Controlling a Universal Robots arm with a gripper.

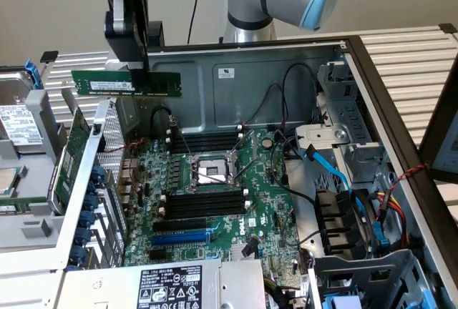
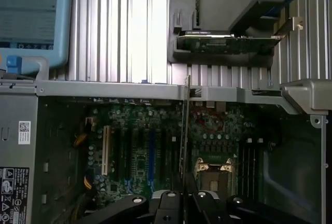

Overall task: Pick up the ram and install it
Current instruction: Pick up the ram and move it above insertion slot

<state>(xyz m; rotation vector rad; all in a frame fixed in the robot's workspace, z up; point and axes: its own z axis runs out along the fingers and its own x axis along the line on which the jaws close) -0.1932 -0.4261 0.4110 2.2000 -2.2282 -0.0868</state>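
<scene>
The ram (image 1: 126, 84), a long narrow green stick with a small white label, hangs level in the air above the open computer case, over its corner at the exterior view's upper left. My gripper (image 1: 138, 73) is shut on it near its middle, the black fingers coming down from above. In the wrist view the ram (image 2: 184, 130) shows edge-on as a thin strip running out from my gripper (image 2: 184, 180). Below lies the green motherboard (image 1: 215, 202) with black ram slots (image 1: 204, 205) on both sides of the processor socket (image 1: 209, 172).
The case's steel back wall (image 1: 243, 87) stands just behind the ram. A green expansion card with a metal bracket (image 1: 68, 155) lies outside the case at the exterior view's left. Drive cages and blue, black and red cables (image 1: 351, 202) crowd the right. A power supply (image 1: 168, 286) sits in front.
</scene>
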